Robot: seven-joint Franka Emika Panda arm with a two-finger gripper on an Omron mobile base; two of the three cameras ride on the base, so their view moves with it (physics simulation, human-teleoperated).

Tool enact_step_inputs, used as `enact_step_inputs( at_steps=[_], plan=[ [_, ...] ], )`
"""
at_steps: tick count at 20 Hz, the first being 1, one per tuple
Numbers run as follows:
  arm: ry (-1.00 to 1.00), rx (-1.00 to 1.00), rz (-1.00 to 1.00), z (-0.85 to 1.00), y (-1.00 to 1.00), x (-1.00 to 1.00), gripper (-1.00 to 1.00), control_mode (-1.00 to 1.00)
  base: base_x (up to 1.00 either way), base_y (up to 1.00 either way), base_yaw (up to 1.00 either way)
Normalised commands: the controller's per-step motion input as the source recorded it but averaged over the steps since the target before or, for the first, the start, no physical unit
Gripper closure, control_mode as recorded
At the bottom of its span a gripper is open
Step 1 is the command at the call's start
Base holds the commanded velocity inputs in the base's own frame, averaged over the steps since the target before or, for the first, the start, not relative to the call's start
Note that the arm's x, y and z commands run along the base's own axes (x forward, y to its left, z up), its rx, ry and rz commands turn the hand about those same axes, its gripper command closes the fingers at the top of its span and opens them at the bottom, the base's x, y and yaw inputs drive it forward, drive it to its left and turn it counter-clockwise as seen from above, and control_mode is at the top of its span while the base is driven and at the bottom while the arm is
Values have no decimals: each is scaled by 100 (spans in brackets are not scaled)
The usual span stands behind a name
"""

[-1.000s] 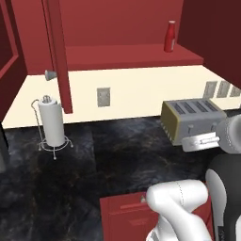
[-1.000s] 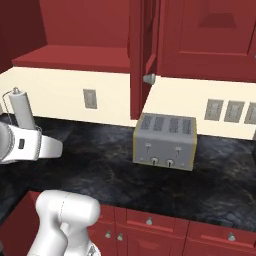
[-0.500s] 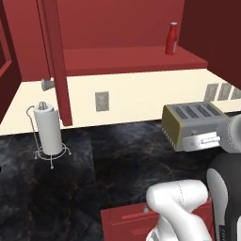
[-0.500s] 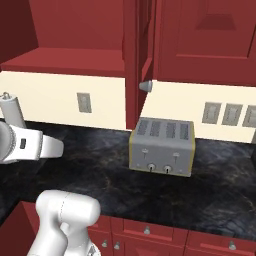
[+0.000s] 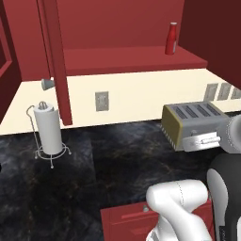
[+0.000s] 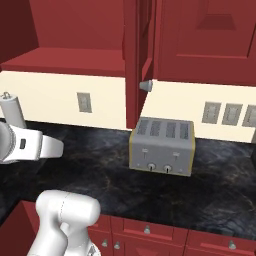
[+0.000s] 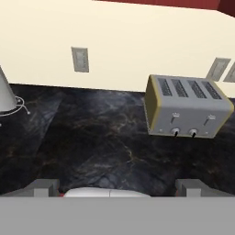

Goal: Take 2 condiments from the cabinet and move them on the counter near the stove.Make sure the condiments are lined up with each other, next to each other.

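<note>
A slim red condiment bottle with a white cap stands upright at the right end of the open cabinet's red shelf. Below it the black veined counter runs along the cream wall. In the hand view my gripper is open, its fingertips wide apart with nothing between them. It hangs low over the counter and faces the wall, well below the shelf and apart from the bottle. The stove is out of view.
A steel-and-yellow toaster sits on the counter at the right, just beyond my hand. At the left stands a paper towel holder. An open cabinet door with a round knob juts out over the counter. Red drawers line the counter's front.
The whole picture has shifted slightly and the cabinet looms a little larger, so the camera moved. The arm keeps its pose, the gripper stays open, and the bottle has not moved.
</note>
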Motion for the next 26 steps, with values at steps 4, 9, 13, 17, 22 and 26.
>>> enact_step_inputs(
  at_steps=[4, 9, 13, 17, 22, 26],
  plan=[
    [-6, -2, 3, 22, -12, 0, -100, -100, 0, 0, 3],
    [-18, -4, 0, 89, -28, 0, -100, -100, 0, 0, 0],
    [-22, -8, -7, 95, -1, 0, -100, -100, 0, 0, 0],
    [-27, -9, -14, 70, 0, 11, -100, -100, 0, 0, 0],
    [-23, -3, -10, 36, 0, 45, -100, -100, 0, 0, 0],
    [-8, 0, -1, 5, 0, 60, -100, -100, 0, 0, 0]
  ],
)
